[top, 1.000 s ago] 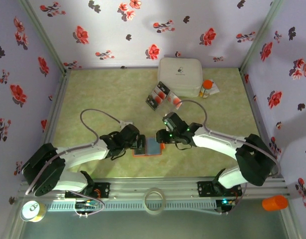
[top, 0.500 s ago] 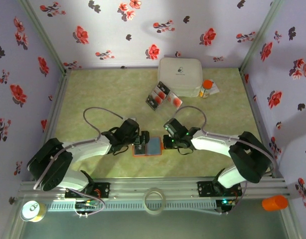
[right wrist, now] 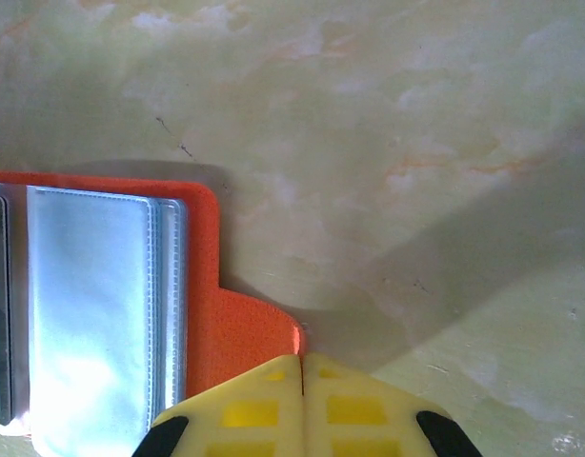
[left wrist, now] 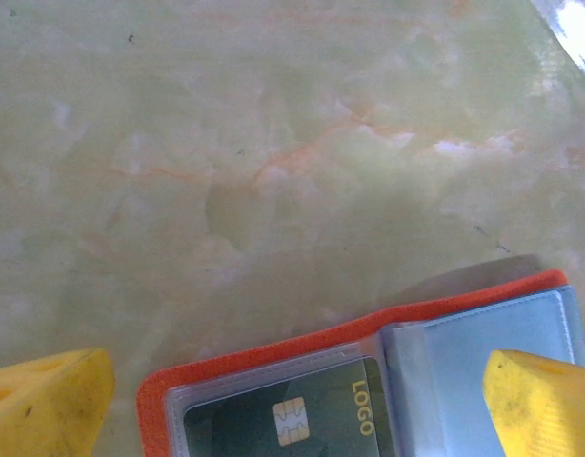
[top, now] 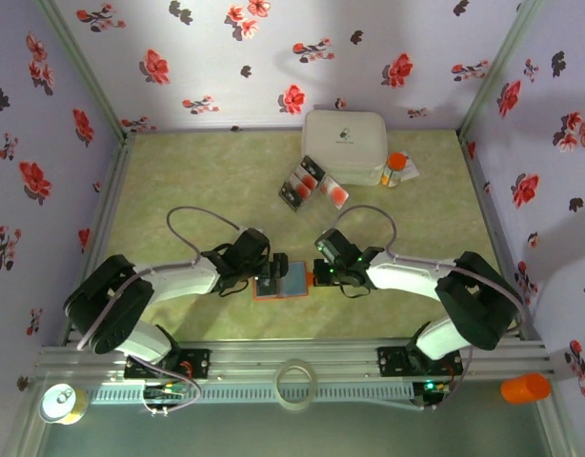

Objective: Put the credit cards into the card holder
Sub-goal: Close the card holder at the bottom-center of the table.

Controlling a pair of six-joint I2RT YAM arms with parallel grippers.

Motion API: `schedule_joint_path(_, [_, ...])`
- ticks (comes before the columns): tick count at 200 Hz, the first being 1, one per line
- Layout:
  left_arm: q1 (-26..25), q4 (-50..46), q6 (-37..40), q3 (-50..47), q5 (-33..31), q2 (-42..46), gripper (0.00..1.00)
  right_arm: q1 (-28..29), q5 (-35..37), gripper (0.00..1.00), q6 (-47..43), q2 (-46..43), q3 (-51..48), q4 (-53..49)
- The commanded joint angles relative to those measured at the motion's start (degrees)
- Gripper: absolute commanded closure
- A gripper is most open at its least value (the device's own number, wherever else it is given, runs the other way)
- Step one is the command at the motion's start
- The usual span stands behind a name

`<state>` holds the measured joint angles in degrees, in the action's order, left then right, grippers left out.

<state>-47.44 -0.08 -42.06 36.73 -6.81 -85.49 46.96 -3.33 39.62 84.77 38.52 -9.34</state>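
The orange card holder lies open on the table between both arms, clear pockets up. A dark card with a chip and "LOGO" sits in its left pocket. My left gripper is open, its yellow fingertips straddling the card holder from above. My right gripper is shut, fingers pressed together on the right edge of the holder's orange tab. Several loose credit cards, black and white with red blotches, lie farther back on the table.
A big white rounded box stands at the back, with an orange-capped pill bottle to its right. Floral walls close in the table on three sides. A tape ring lies on the front rail.
The right gripper has dropped to the holder's right tab and closed there. The left gripper has slid right over the holder's left half, staying open.
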Motion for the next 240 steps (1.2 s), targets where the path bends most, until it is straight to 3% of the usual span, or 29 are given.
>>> schedule_joint_path(1, [0.44,1.26,-1.09,0.79,0.21,-1.17,0.00,-0.34,0.35,1.00,1.13,-0.39,-1.09,0.28])
schedule_joint_path(50, [0.13,2.79,-0.82,1.72,4.64,-3.02,0.00,-0.37,-0.02,1.00,1.50,-0.07,-1.32,0.79])
schedule_joint_path(126, [-0.03,4.17,-2.21,-0.14,9.54,4.90,0.00,-0.37,-0.80,1.00,2.40,1.07,-1.35,2.40])
schedule_joint_path(172, [0.33,11.98,-6.81,-3.28,13.08,7.71,0.00,-0.30,-0.89,1.00,2.48,1.55,-1.38,2.72])
schedule_joint_path(240, [-2.37,18.42,-10.19,-0.82,15.72,4.03,0.00,-0.29,-1.35,1.00,2.93,1.71,-1.43,3.36])
